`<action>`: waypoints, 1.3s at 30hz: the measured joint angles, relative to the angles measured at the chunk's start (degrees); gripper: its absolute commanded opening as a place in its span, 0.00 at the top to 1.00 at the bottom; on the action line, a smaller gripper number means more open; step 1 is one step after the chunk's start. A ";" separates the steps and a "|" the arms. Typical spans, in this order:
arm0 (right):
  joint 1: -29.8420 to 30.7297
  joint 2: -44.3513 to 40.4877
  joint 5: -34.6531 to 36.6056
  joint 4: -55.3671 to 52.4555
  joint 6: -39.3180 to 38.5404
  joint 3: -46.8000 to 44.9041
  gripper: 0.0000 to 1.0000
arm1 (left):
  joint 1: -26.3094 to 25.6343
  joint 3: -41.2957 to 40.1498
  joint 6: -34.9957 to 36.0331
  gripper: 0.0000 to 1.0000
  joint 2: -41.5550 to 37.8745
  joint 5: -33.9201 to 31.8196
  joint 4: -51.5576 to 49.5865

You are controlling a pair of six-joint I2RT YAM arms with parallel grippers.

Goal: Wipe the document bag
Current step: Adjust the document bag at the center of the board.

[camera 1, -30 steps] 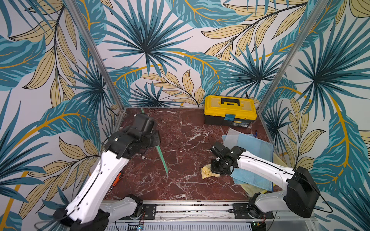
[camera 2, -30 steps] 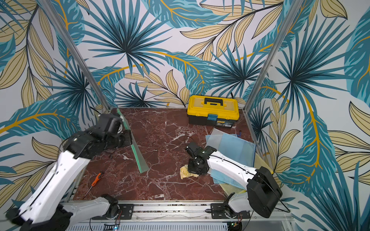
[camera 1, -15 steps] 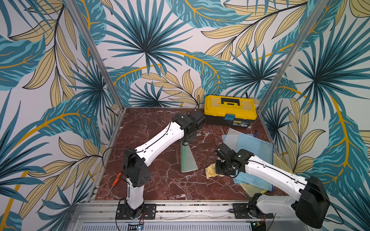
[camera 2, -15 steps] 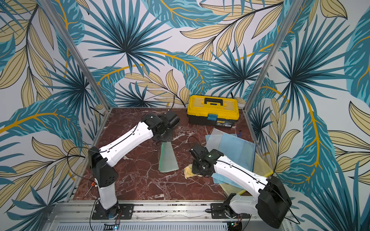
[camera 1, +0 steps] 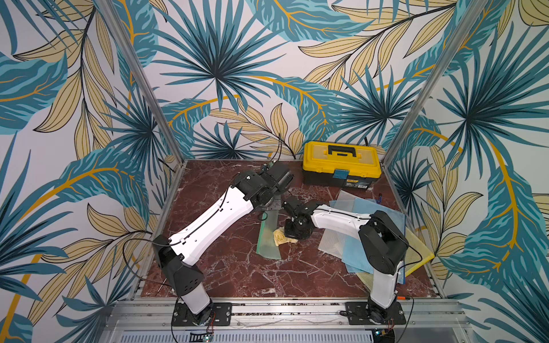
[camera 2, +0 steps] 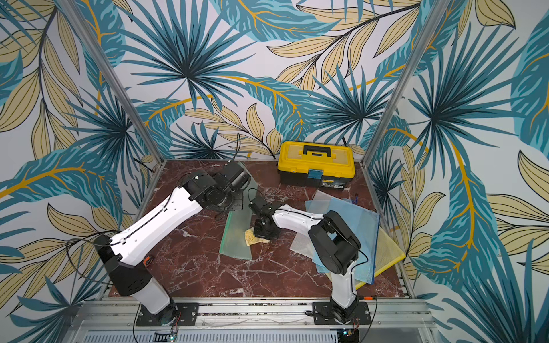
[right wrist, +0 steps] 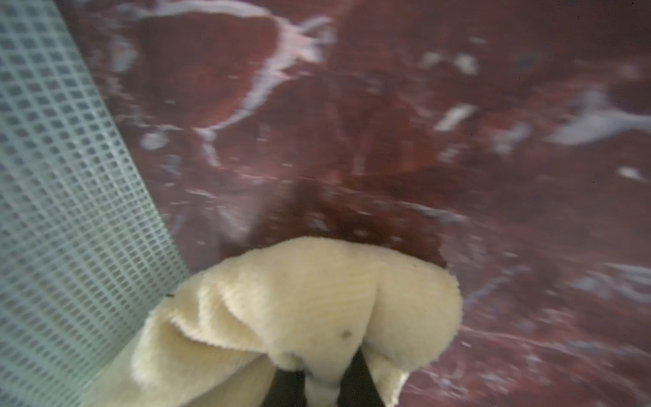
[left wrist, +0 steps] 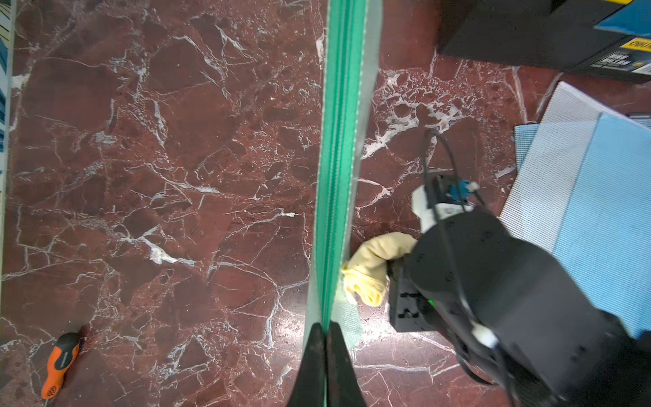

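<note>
Left gripper [left wrist: 324, 327] clamped the bag [left wrist: 340, 141] by its zipper edge, held up so right gripper [right wrist: 322, 382], clenching a cloth [right wrist: 317, 299], could wipe its side.

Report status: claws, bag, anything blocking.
Left claw shut on green document bag by zipper edge. Right claw shut on yellow cloth, against bag. Nothing in the way.
</note>
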 measured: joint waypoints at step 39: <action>-10.16 -33.64 12.31 -19.08 -3.23 -16.37 1.00 | -0.46 -17.18 0.61 0.06 9.18 21.16 35.30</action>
